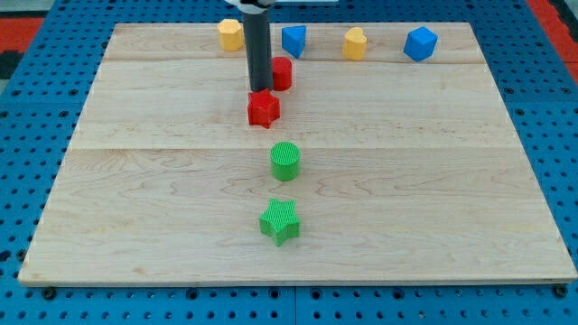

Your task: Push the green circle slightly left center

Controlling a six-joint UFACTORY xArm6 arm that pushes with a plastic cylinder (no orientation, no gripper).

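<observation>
The green circle [284, 161] is a short green cylinder near the board's middle, a little below centre. A green star [281, 221] lies just below it. My rod comes down from the view's top and my tip [261, 90] rests at the top edge of a red star [263, 109]. A red circle [281, 73] sits just right of the rod. My tip is above and slightly left of the green circle, with the red star between them.
Along the top edge of the wooden board [135, 199] lie a yellow hexagon [231, 34], a blue triangle, a yellow heart [355, 43] and a blue hexagon [420, 43]. Blue pegboard surrounds the board.
</observation>
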